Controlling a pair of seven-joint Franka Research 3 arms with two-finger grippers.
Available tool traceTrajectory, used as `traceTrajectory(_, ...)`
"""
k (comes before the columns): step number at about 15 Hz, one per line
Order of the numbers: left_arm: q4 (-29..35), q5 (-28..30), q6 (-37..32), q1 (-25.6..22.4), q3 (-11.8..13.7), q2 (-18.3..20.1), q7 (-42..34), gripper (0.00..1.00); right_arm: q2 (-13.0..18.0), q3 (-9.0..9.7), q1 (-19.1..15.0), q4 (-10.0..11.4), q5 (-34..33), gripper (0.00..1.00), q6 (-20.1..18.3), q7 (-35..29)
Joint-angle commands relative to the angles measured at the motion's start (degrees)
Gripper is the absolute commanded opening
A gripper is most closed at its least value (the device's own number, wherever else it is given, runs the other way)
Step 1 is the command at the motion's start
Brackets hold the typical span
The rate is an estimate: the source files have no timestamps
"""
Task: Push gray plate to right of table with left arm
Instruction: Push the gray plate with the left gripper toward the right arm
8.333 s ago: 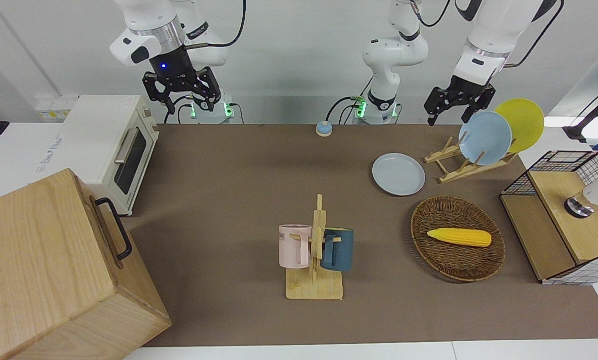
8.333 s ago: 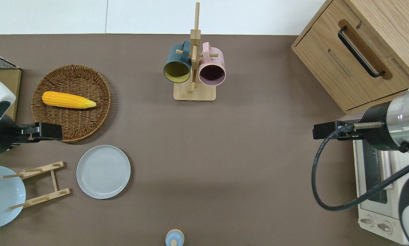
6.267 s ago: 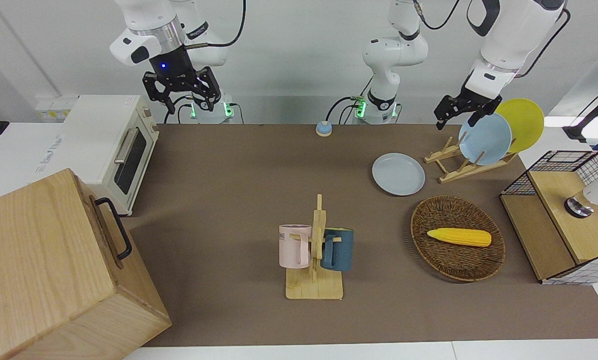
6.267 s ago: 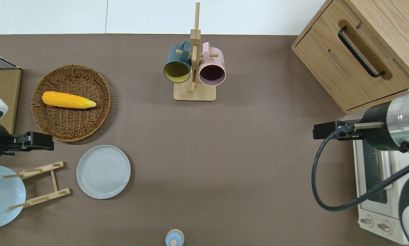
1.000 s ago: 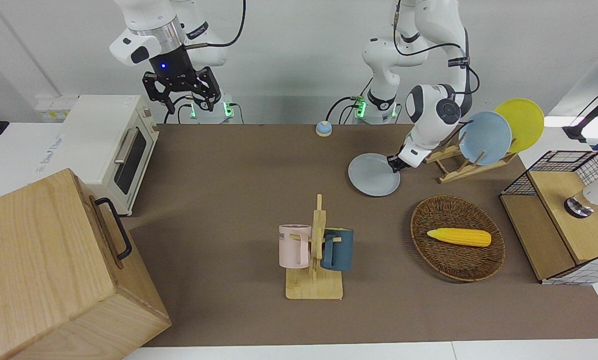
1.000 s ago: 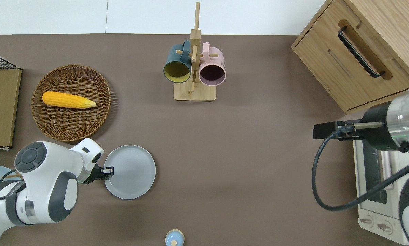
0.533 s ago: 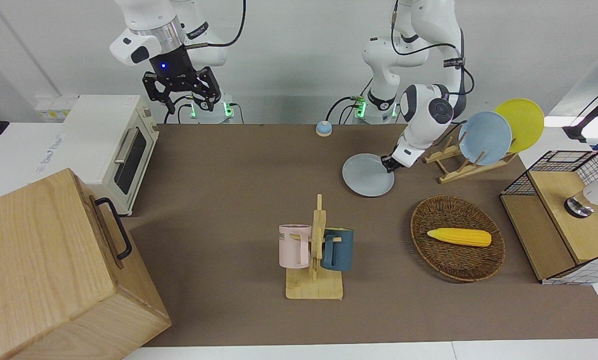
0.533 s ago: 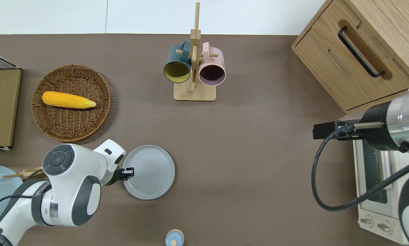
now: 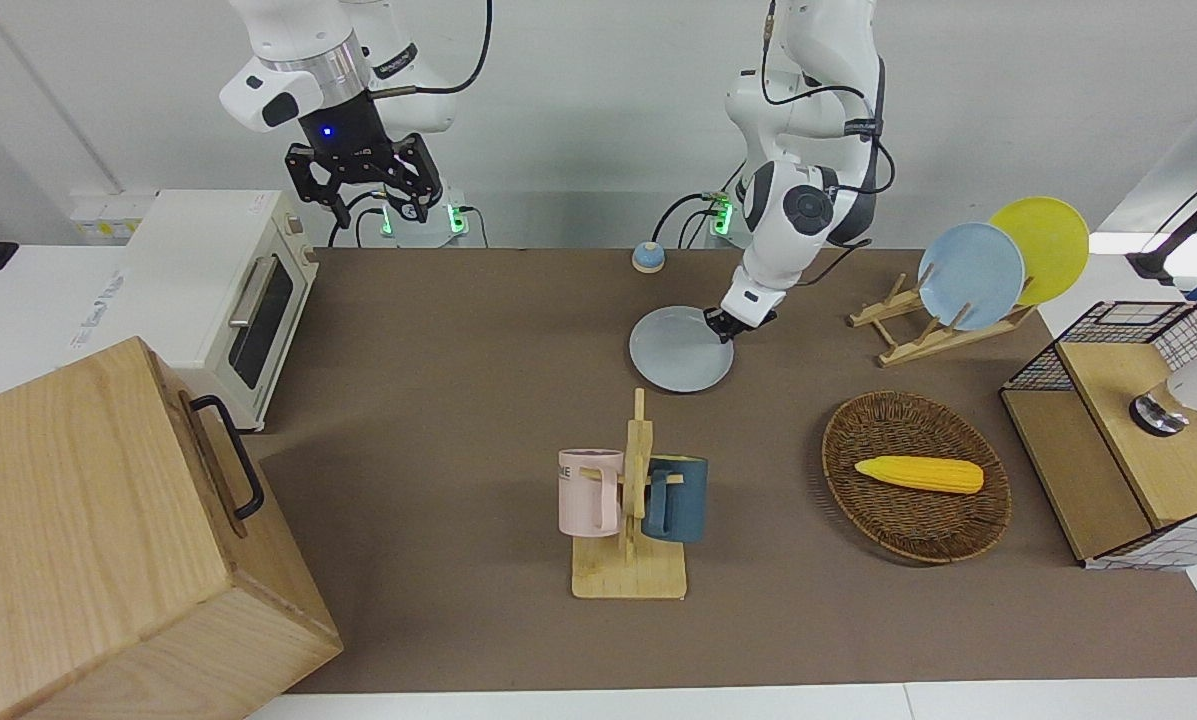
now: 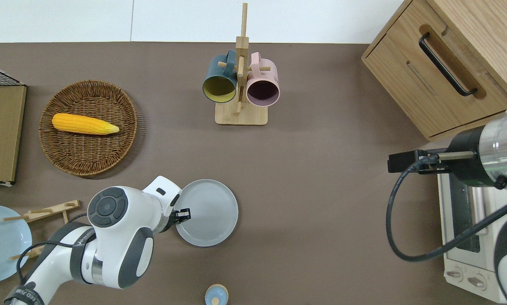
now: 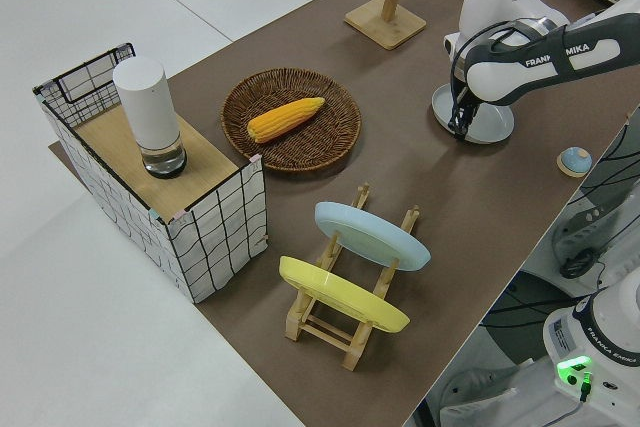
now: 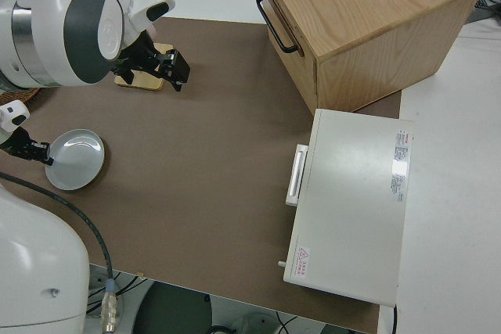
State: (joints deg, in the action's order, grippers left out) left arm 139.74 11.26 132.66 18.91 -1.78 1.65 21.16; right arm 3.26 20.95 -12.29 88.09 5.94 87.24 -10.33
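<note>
The gray plate (image 9: 680, 350) (image 10: 206, 212) lies flat on the brown table (image 9: 438, 330), about midway along it and nearer to the robots than the mug stand. My left gripper (image 9: 724, 332) (image 10: 184, 214) is down at table height, shut, with its tip against the plate's rim on the side toward the left arm's end of the table. The left side view shows the same contact at the plate (image 11: 487, 119). My right gripper (image 9: 366, 198) is parked, open and holding nothing.
A wooden mug stand (image 10: 240, 91) with two mugs stands farther from the robots than the plate. Toward the left arm's end are a wicker basket with a corn cob (image 10: 84, 123) and a plate rack (image 9: 933, 325). A toaster oven (image 9: 228, 300) and wooden cabinet (image 9: 98, 540) fill the right arm's end.
The left arm came down from above the plate rack to the plate's rim and has slid the plate along the table toward the right arm's end. The right arm has not moved.
</note>
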Motion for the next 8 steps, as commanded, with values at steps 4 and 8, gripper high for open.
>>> traceTrajectory(4, 0.0, 0.9, 5.2, 3.9, -1.1, -2.4, 7.9, 0.00, -0.4, 0.23, -0.4, -0.8, 0.9, 0.996, -0.3, -0.1)
traceTrajectory(8, -0.2, 0.8, 6.3, 3.9, -3.3, -2.6, 11.3, 0.00, -0.4, 0.23, -0.4, -0.8, 0.9, 0.996, -0.3, -0.1)
